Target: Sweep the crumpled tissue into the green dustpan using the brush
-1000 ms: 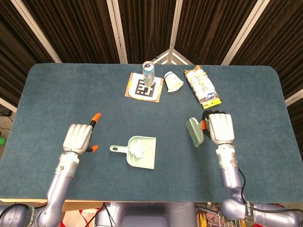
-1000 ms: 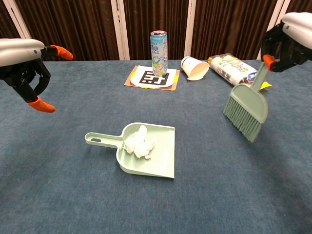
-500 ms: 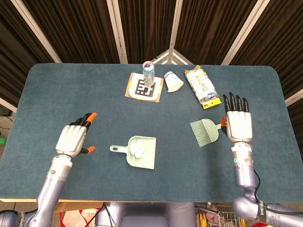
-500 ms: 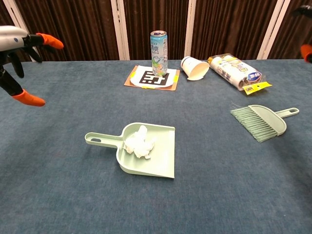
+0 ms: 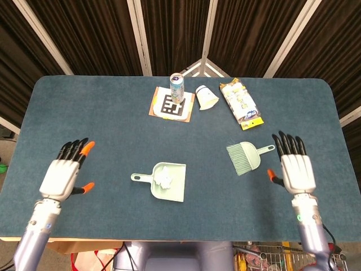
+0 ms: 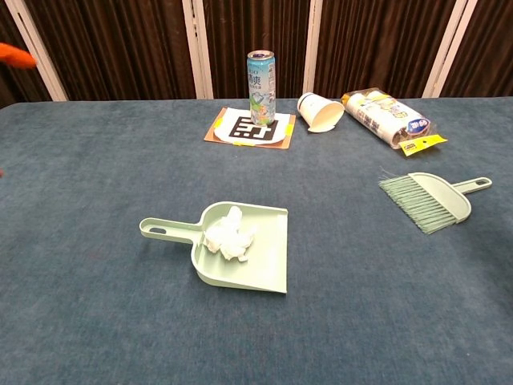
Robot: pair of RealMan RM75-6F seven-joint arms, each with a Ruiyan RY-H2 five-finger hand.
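The green dustpan lies near the table's middle, handle pointing left. The crumpled white tissue sits inside it. The green brush lies flat on the table to the right, bristles toward the left, nothing touching it. My right hand hovers open, fingers spread, a little right of the brush. My left hand is open with fingers spread near the table's left front, well left of the dustpan. In the chest view only an orange fingertip of the left hand shows.
At the back stand a drink can on a printed marker card, a tipped paper cup and a packet of wipes. The blue table spreads wide around them.
The right hand released the brush, which now lies flat on the table, and drew back toward the front right. The left hand opened and moved left and slightly toward the front, nearly leaving the chest view.
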